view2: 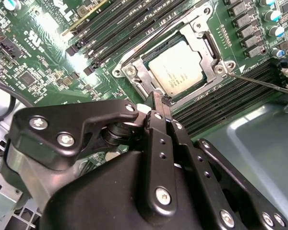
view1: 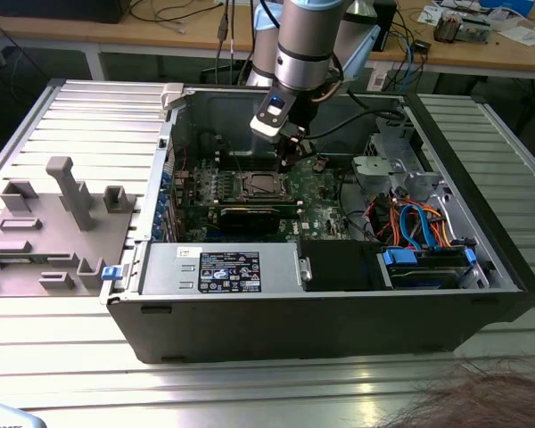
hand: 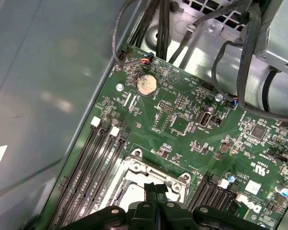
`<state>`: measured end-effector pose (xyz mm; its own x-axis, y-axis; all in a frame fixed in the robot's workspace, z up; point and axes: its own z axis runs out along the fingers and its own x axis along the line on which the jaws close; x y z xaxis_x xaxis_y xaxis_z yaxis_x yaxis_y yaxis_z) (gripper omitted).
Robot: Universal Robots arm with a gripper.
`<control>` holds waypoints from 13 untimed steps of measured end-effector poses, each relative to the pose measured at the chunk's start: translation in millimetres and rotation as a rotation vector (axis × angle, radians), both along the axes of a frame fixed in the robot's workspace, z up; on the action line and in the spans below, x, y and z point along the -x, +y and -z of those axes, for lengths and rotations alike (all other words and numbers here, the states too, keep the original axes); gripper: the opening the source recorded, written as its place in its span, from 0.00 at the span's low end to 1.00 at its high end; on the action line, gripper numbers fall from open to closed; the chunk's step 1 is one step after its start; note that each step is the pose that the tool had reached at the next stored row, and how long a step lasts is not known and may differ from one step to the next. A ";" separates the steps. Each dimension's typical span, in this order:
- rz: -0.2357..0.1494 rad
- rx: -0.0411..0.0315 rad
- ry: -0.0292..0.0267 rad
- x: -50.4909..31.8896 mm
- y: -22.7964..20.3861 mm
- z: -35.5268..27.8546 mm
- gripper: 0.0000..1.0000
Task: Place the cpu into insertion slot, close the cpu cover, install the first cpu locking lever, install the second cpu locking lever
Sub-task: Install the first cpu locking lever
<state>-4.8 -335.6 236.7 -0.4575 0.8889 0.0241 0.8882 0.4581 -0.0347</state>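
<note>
Cpu [view2: 180, 67] is seated under the lowered cpu cover [view2: 205, 40], whose thin, stiff frame is judged best pressed at its edge, where the empty gripper [view2: 159, 99] is fully closed.

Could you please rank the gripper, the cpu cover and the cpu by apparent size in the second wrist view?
1. gripper, though nearness to the camera inflates it.
2. cpu cover.
3. cpu, framed inside the cover.
</note>
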 end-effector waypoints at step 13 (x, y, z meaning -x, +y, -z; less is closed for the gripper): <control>-0.048 0.0001 0.0000 0.0 0.0 0.0 0.11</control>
